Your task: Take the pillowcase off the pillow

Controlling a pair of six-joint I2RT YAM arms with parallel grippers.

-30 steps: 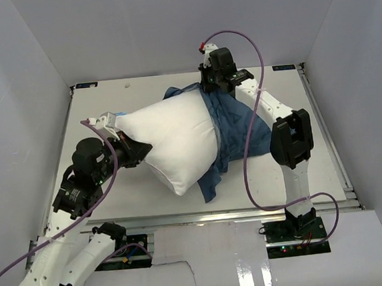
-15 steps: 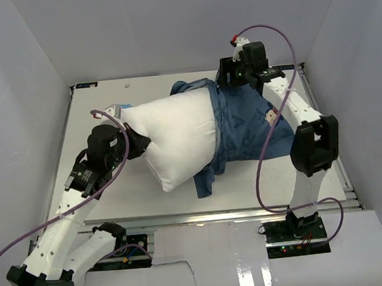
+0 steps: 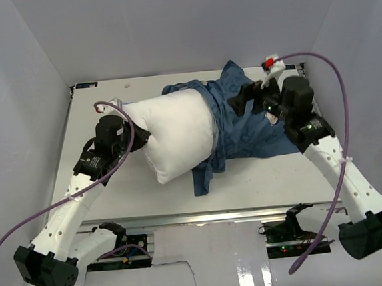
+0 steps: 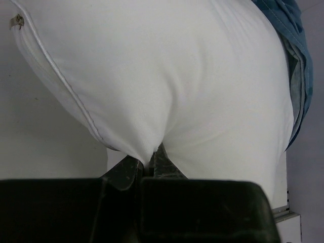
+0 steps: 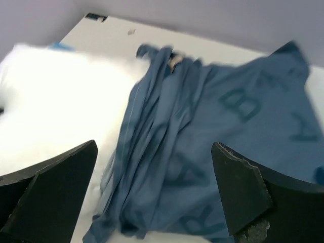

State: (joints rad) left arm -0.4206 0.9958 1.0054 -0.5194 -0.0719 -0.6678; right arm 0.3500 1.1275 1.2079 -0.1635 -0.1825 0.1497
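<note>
Left fingers pressed fully together, a pinch of the pillow nipped between the dark tips, white cloth drawn into a tight pucker right at the grip. Right fingers spread wide with nothing between them, poised over the pillowcase, blue folds directly below the gap. Touching the cloth or just clear of it: impossible to tell.

Pillow on the left-centre of the desk, towards the far edge, gripped on its left side, right end tucked inside the case. Plump and rounded, in smooth white fabric. A thin piped seam along the edge and a small metal zipper pull near one corner, both in the left wrist view.

Pillowcase over the right end of the pillow only, gathered there into close pleats, then slack and rumpled across the desk towards the right edge. One corner peaked up near the far edge. A narrow tail trailing out from under the pillow towards the near edge. Thin, soft, matte blue cloth with large darker letters on it, A, B and R in the right wrist view, somewhat blurred.

Desk white and flat, pale walls on three sides, purple cables looping off both arms.
</note>
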